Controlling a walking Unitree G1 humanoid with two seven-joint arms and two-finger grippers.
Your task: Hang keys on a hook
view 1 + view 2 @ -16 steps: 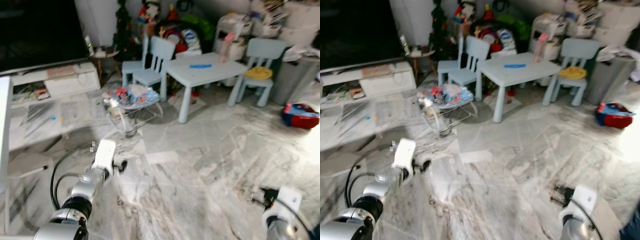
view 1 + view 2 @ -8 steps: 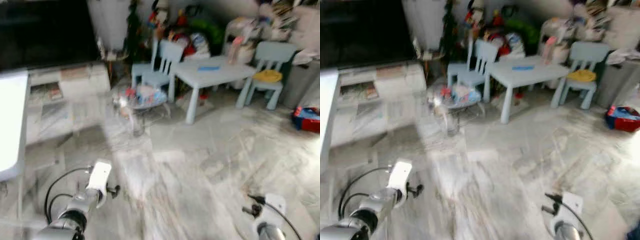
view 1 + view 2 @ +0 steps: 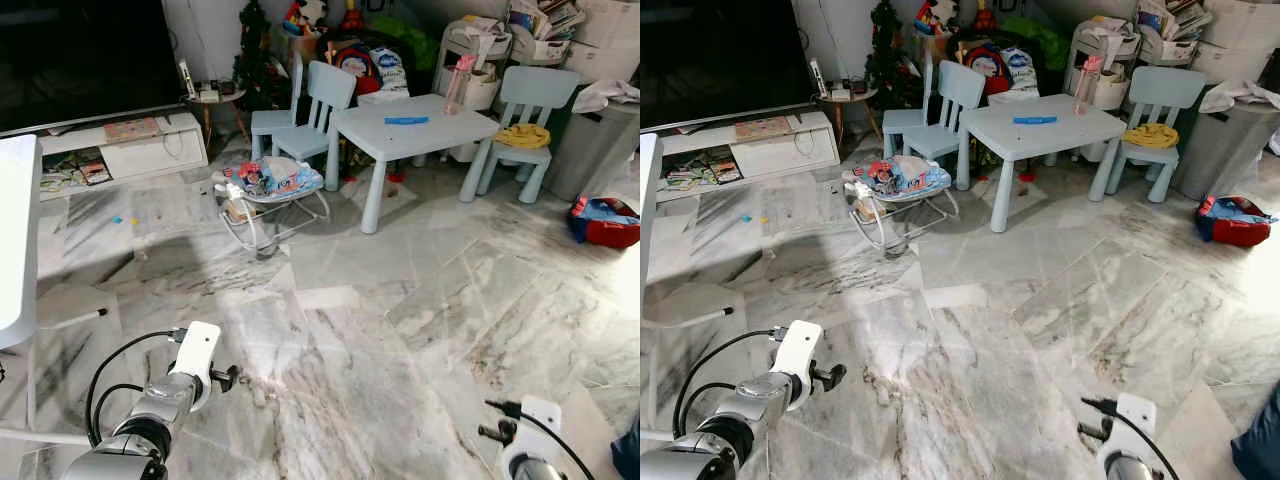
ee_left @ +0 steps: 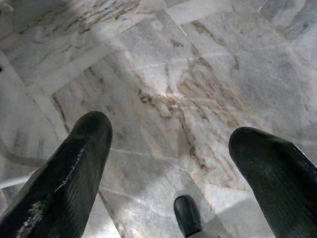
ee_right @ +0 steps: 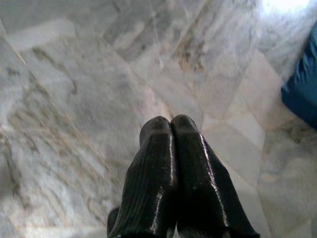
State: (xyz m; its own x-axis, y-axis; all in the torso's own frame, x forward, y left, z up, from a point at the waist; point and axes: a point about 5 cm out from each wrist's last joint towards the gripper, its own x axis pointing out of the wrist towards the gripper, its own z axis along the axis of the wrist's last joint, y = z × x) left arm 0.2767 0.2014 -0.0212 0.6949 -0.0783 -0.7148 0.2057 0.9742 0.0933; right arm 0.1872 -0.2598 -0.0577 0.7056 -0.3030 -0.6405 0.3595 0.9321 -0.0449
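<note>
Walking over a marble floor (image 3: pixel 400 330), no keys or hook seen. Left claw (image 4: pixel 168 148) spread wide, right claw (image 5: pixel 171 126) pressed together, both empty and low, probably just resting while walking.

Marble floor (image 3: pixel 400 300): baby bouncer (image 3: pixel 270 195), blue table (image 3: pixel 415 130), red bag (image 3: pixel 605 220).

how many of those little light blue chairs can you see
3 pale blue plastic child chairs: two at the left end of the matching light blue table, one at its right end with a yellow cloth on the seat. Clutter behind could hide more.
</note>
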